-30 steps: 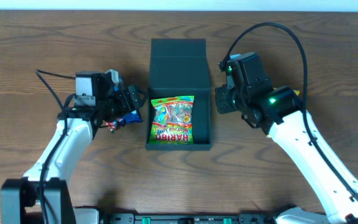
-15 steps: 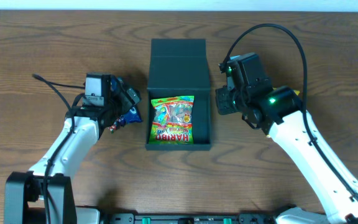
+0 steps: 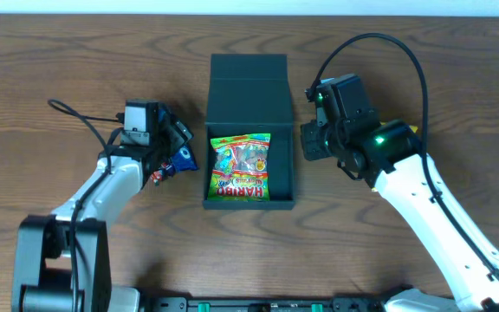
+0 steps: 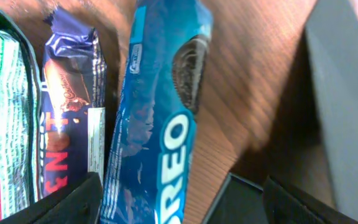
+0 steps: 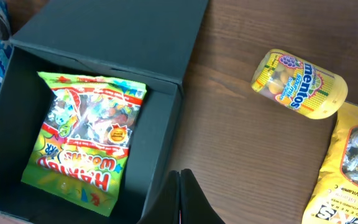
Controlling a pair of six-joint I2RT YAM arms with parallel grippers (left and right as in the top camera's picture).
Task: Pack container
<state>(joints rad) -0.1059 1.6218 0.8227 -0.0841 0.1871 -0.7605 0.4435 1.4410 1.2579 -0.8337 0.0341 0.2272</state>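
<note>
The container, a dark box with its flap lid open toward the back, sits mid-table and holds a green Haribo packet. In the right wrist view the container and the Haribo packet show clearly. My left gripper is open just left of the box, over a small pile of snacks. In the left wrist view its jaws straddle a blue Oreo packet, with bare wood showing beside the right finger. My right gripper is shut and empty beside the box's right wall; its fingers are pressed together.
A purple chocolate bar and a green packet lie left of the Oreo packet. A yellow Mentos bottle and a yellow sweets bag lie on the wood right of the box.
My left gripper has moved down, closer to the snack pile. The right arm and the box have not moved.
</note>
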